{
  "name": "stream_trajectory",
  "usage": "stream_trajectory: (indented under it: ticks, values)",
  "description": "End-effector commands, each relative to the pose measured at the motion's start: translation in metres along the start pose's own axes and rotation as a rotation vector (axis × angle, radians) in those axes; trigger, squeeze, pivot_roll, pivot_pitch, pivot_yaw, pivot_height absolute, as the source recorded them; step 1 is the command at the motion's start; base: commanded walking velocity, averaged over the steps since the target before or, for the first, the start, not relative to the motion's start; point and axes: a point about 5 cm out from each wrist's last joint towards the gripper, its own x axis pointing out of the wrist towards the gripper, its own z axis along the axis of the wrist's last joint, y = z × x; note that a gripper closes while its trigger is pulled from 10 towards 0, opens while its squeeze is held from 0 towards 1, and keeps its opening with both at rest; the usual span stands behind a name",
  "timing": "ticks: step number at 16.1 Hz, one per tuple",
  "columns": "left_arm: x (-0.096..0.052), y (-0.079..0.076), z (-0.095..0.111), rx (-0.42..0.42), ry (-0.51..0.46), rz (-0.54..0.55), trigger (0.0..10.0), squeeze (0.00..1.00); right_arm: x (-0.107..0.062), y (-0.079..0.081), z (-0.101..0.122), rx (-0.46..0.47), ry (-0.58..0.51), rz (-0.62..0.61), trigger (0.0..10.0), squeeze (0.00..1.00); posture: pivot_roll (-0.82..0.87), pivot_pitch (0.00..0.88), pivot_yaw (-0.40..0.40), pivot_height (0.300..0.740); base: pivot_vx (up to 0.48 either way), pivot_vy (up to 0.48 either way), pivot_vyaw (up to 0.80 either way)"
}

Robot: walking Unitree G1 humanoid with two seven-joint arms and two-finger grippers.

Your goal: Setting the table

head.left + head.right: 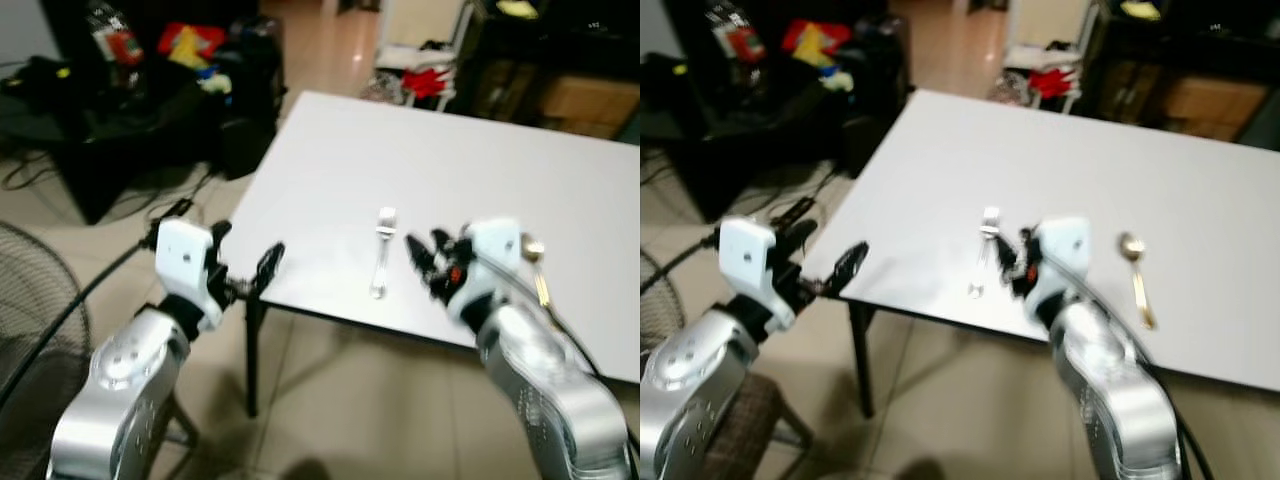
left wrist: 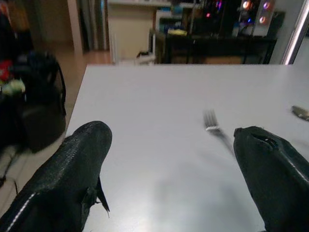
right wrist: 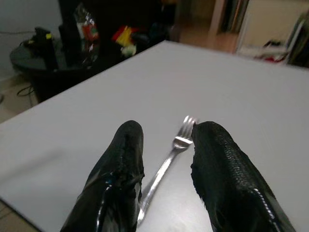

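A silver fork (image 1: 382, 252) lies on the white table (image 1: 420, 160) near its front edge, tines pointing away from me. A gold-toned spoon (image 1: 536, 266) lies to its right, partly behind my right arm. My right gripper (image 1: 428, 256) hovers just right of the fork. In the right wrist view its fingers (image 3: 126, 159) stand apart, and the fork (image 3: 166, 164) lies on the table in the gap, not gripped. My left gripper (image 1: 244, 256) is wide open with nothing in it at the table's front-left corner, facing across the top toward the fork (image 2: 213, 127).
A dark table (image 1: 120, 110) with cluttered items stands at the back left. A round fan (image 1: 30, 300) is at the near left. Dark cabinets (image 1: 540, 70) and red items (image 1: 425, 80) lie beyond the table. Tiled floor runs along the table's left side.
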Motion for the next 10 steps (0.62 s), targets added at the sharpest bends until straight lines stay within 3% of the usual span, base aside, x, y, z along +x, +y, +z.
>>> stream_trajectory:
  ticks: [1, 3, 6, 8, 10]
  values:
    - [0.000, -0.006, 0.004, 0.018, -0.009, 0.000, 10.0, 0.00, -0.006, -0.004, 0.004, -0.008, -0.026, -0.047, 10.0, 0.00, 0.06, 0.000, -0.059, 0.740, 0.000, -0.480, 0.00]
    - [-0.004, 0.000, 0.000, 0.013, -0.007, 0.104, 10.0, 0.00, -0.022, -0.002, -0.008, 0.061, -0.017, -0.044, 10.0, 0.00, 0.06, 0.000, -0.061, 0.740, 0.000, -0.480, 0.00]
    - [-0.008, 0.000, -0.006, 0.034, 0.013, 0.155, 10.0, 0.00, -0.035, 0.000, -0.028, 0.061, 0.061, -0.062, 10.0, 0.00, 0.07, 0.000, -0.064, 0.740, 0.000, -0.480, 0.00]
    - [-0.010, 0.000, -0.006, 0.040, 0.017, 0.161, 10.0, 0.00, -0.035, -0.004, -0.029, 0.102, 0.058, -0.093, 10.0, 0.00, 0.08, 0.000, -0.068, 0.740, 0.000, -0.480, 0.00]
    - [-0.008, 0.001, -0.004, 0.066, 0.017, 0.154, 10.0, 0.00, -0.033, -0.009, -0.029, 0.045, 0.045, -0.151, 10.0, 0.00, 0.08, 0.000, -0.063, 0.740, 0.000, -0.480, 0.00]
